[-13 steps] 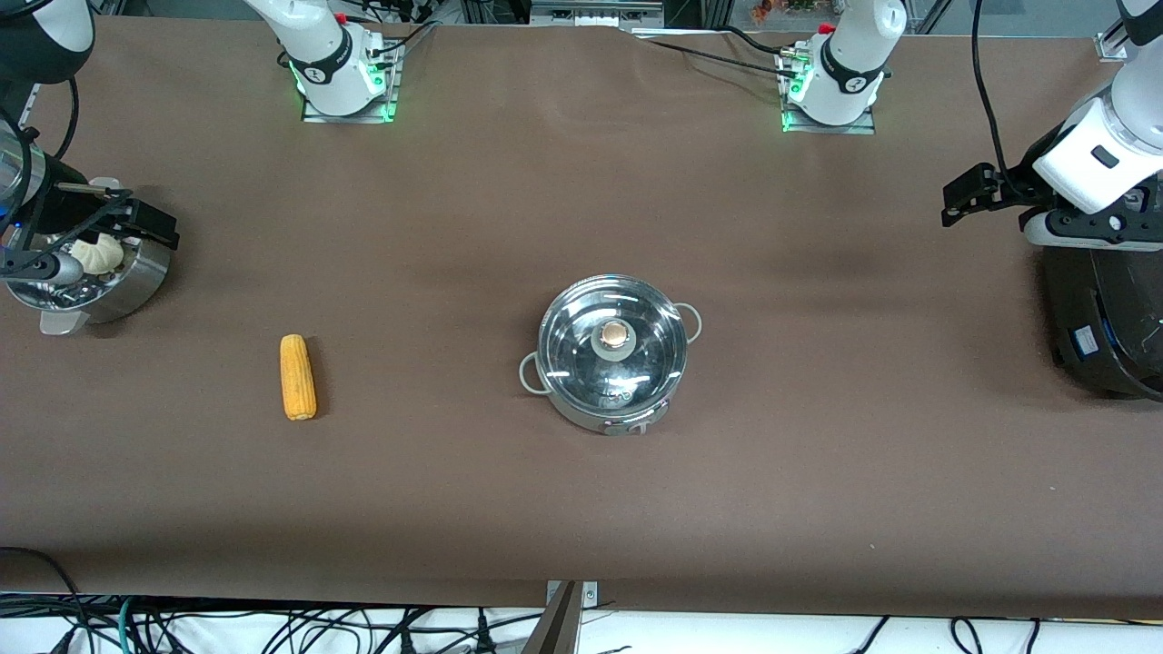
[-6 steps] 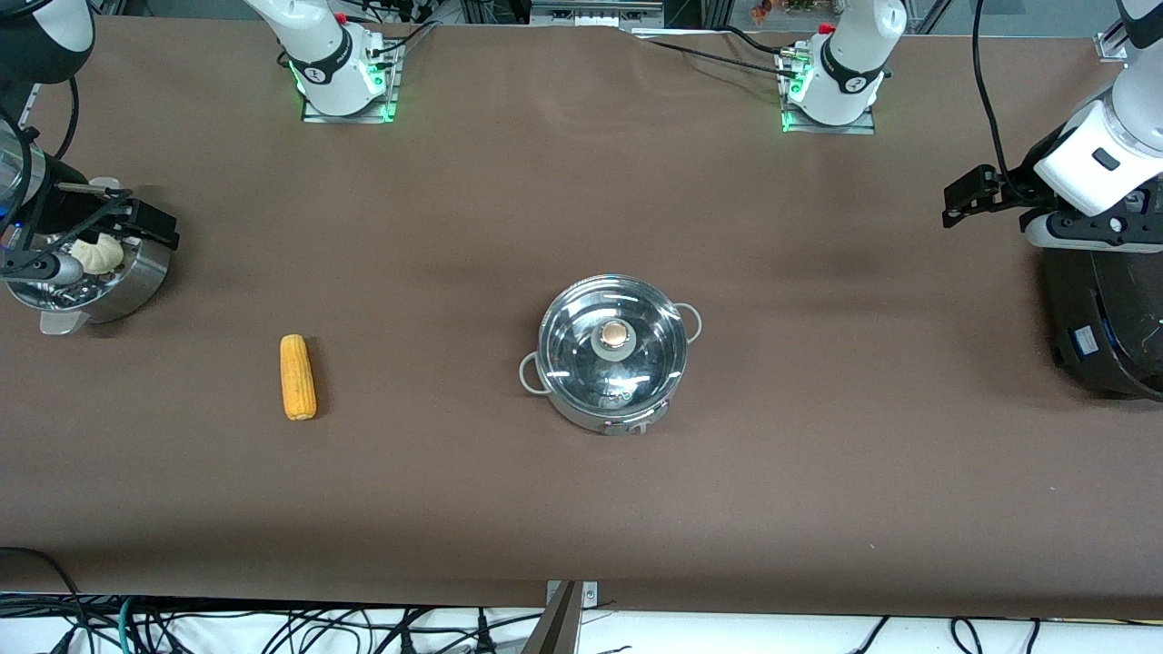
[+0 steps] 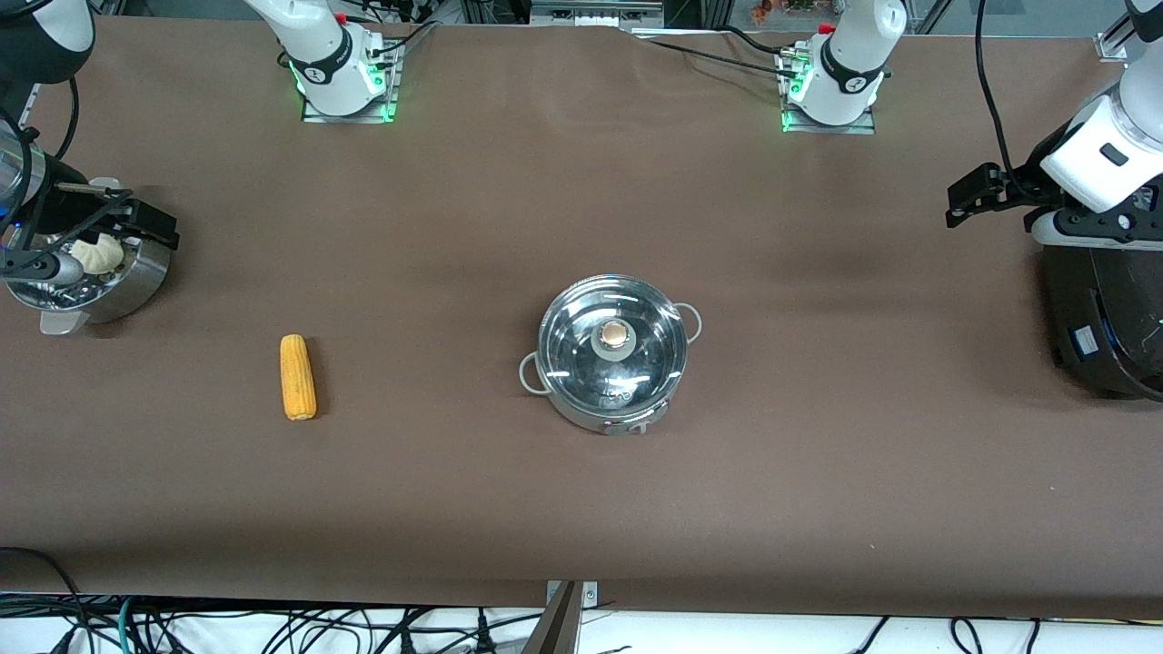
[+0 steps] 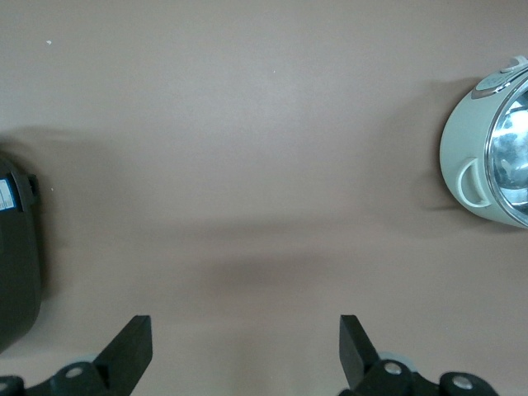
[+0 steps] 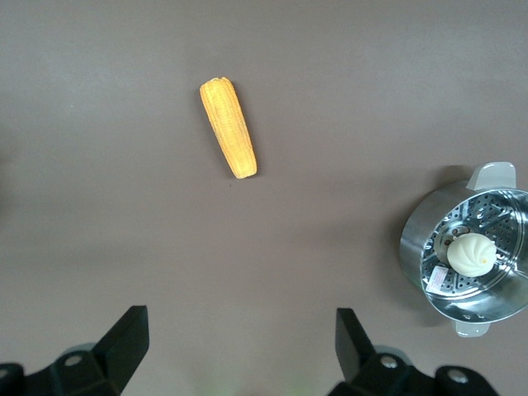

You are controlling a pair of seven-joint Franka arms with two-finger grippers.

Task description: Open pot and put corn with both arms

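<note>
Front view, brown table (image 3: 818, 472), cables along edge (image 3: 273, 627)

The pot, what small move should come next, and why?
Probably bring the left gripper, open above bare table near the rice cooker, over the knob: the lid still covers the pot and the corn lies untouched.

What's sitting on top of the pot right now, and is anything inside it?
The pot carries its clear glass lid with a copper-coloured knob. Through the glass only reflections show, so its contents cannot be confirmed.
</note>
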